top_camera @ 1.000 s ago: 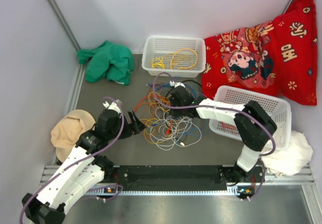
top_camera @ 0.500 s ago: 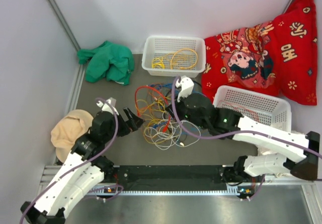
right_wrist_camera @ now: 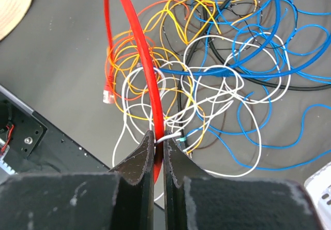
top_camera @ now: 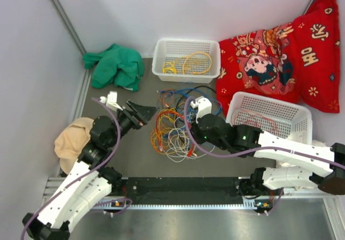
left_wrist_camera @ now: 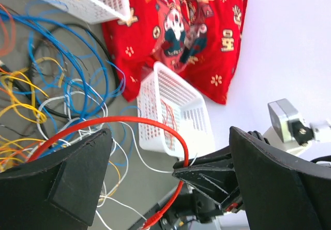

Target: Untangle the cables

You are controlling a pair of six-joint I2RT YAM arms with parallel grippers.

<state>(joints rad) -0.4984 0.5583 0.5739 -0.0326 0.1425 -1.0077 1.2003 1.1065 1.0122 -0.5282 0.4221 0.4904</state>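
The cables lie in a tangle of blue, yellow, orange, white and black wires mid-table, also in the right wrist view. My right gripper hangs over the tangle's near right side, shut on a thick red cable and a thin white wire. The red cable ends in a red plug. My left gripper is open and empty at the tangle's left. It faces the right gripper's fingers, and the red cable arcs between its jaws without touching them.
A white basket at the back holds yellow cables. A second white basket stands at the right with red wire inside. Around the edges lie a green cloth, a beige cloth, a red pillow and a white cloth.
My right gripper rose higher over the tangle, drawing the red cable along. My left gripper moved farther away and up. The tangle shifted.
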